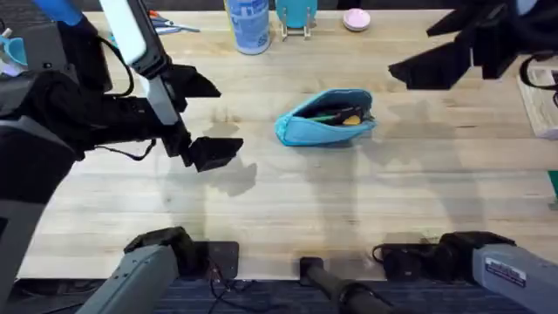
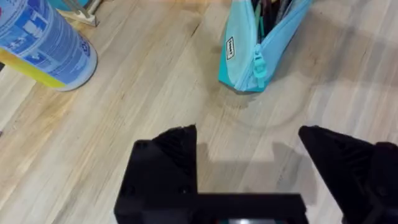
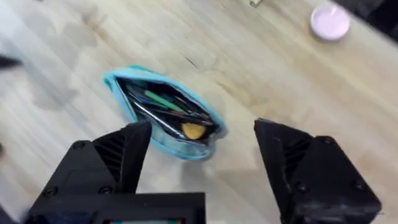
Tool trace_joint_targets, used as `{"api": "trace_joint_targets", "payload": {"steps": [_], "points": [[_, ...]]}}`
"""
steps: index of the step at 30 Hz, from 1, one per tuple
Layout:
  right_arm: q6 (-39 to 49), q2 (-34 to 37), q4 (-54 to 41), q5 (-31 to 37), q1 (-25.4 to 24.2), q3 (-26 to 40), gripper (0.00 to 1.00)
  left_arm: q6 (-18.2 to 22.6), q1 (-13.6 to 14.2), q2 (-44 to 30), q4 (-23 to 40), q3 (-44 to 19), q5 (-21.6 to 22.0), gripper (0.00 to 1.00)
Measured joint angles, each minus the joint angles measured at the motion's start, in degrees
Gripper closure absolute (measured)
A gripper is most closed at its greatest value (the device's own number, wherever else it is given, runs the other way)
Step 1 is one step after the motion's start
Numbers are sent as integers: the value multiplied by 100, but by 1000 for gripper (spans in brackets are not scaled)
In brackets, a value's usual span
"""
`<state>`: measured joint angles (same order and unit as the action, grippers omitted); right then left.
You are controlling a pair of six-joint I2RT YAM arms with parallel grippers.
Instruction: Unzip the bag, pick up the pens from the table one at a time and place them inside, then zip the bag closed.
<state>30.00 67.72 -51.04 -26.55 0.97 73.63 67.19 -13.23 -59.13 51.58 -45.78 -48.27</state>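
Left gripper [image 2: 249, 155] spread wide, empty, above bare worktop [image 1: 288, 209] left of the bag [image 1: 326, 117]. Right gripper [image 3: 202, 152] likewise spread, empty, hovering beyond it to the right. One light blue bag, mid-worktop, zipper gaping. Right wrist view looks into the mouth: dark and green slim items plus a yellow-orange bit; pens not countable. Left wrist view shows zipper pull [image 2: 259, 65], small label, one blue-labelled bottle [image 2: 43, 43]

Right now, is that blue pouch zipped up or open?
Open. The bag gapes along its top, and pens and other items show inside it in the right wrist view. Neither hand touches it.
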Motion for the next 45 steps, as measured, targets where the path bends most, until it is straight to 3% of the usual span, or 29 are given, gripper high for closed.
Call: {"api": "trace_joint_targets", "payload": {"steps": [6,15,25,39,45], "points": [[-1373,-108,-1,62,308,-3,4,10,0,0,1,0,0,7],[-3409,-748,-4,897,1721,-3,4,11,0,-1,1,0,0,7],[-5549,-767,-400,1021,2195,-4,5,12,0,0,-1,0,0,7],[-6070,-760,-477,593,2358,-4,3,12,0,0,-1,0,0,8],[-6096,-488,-475,655,2744,-4,3,12,0,0,-1,0,0,8]]}}
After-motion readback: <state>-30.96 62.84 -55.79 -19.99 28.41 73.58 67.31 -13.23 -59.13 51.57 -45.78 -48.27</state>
